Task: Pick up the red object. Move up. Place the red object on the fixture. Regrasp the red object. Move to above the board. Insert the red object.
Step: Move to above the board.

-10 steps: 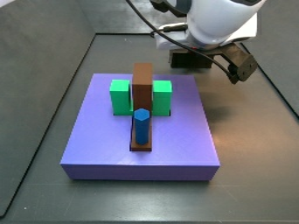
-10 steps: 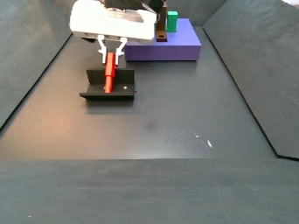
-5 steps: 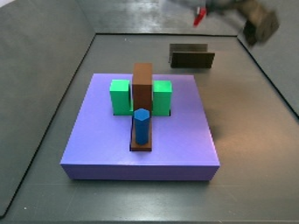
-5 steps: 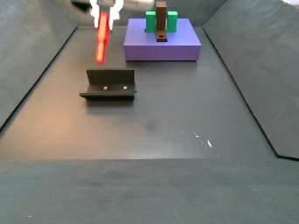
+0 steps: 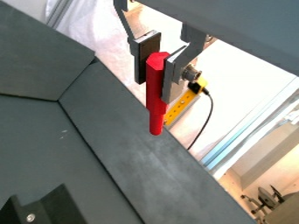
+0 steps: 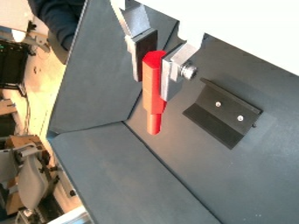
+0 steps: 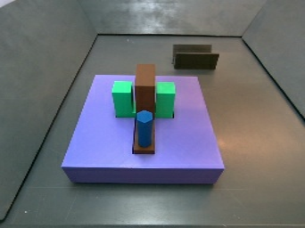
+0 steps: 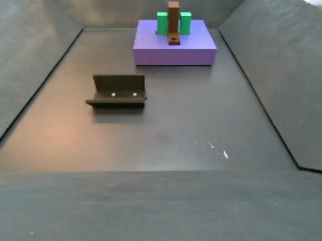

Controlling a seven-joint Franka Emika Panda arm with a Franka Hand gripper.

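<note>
Both wrist views show my gripper [image 5: 160, 66] [image 6: 158, 61] shut on the upper end of the red object [image 5: 156, 96] [image 6: 153, 92], a short red peg hanging tilted between the silver fingers. It hangs high above the dark floor, touching nothing. The fixture [image 6: 228, 114] lies below and to one side of it, with nothing on it [image 7: 197, 57] [image 8: 119, 92]. The purple-blue board [image 7: 179, 142] [image 8: 193, 51] lies on the floor in both side views. Neither side view shows the gripper or the red object.
On the board stand a brown bar [image 7: 145, 89], two green blocks [image 7: 123, 98] and a blue hexagonal peg [image 7: 143, 127]. Grey walls close the work floor on all sides; a yellow part and cable [image 5: 187, 96] show beyond the wall.
The gripper has risen with the red object off the fixture and has left both side views. The fixture now stands bare.
</note>
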